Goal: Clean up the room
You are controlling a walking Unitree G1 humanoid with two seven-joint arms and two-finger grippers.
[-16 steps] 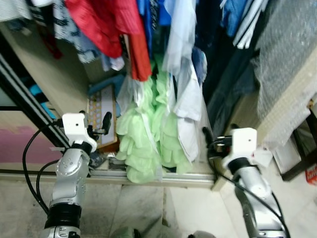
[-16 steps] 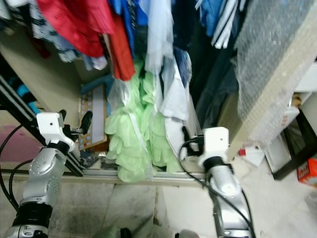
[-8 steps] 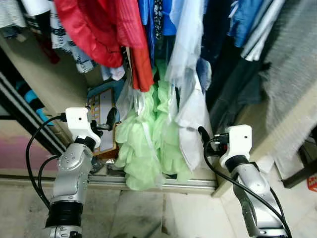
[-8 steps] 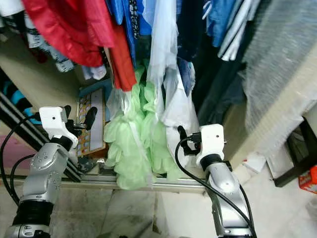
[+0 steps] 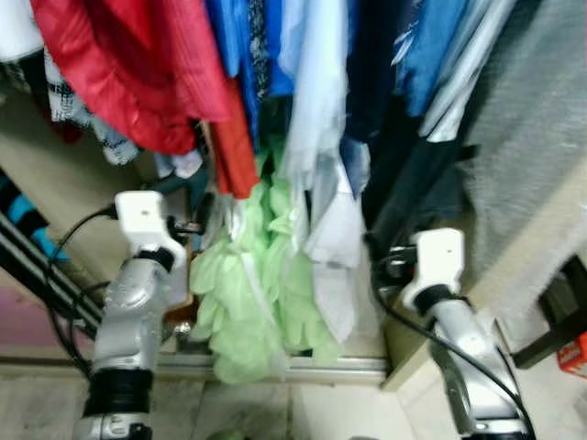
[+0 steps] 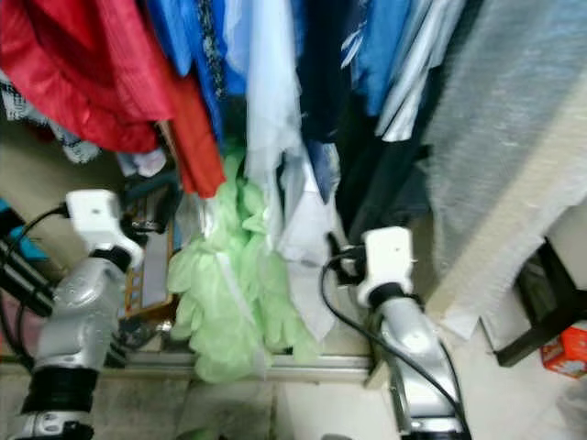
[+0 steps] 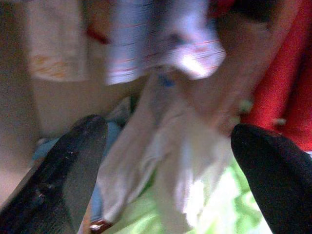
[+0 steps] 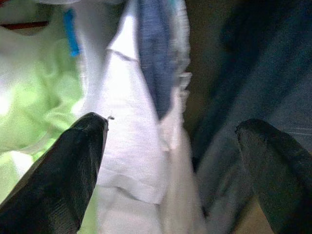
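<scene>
An open wardrobe holds hanging clothes: a red garment [image 5: 156,73], blue shirts [image 5: 431,55], a pale blue-white shirt [image 5: 316,137] and a light green ruffled garment [image 5: 252,293] reaching down to the sliding-door track [image 5: 303,367]. My left gripper [image 5: 194,223] is raised beside the green garment's left edge, open and empty; the left wrist view shows its fingers [image 7: 73,165] apart before pale cloth. My right gripper [image 5: 376,255] is lifted at the white shirt's lower right, open and empty, with white and dark cloth between its fingertips [image 8: 73,161].
A panel covered in bubble wrap [image 5: 541,137] leans at the right of the wardrobe. A dark furniture leg [image 5: 559,312] and a red box [image 5: 573,353] are on the floor at far right. The wardrobe's beige side wall [image 5: 55,183] is on the left.
The camera has come closer, so the clothes look larger. Both arms have stayed raised before the hanging clothes, nearer to them, with both grippers still open.
</scene>
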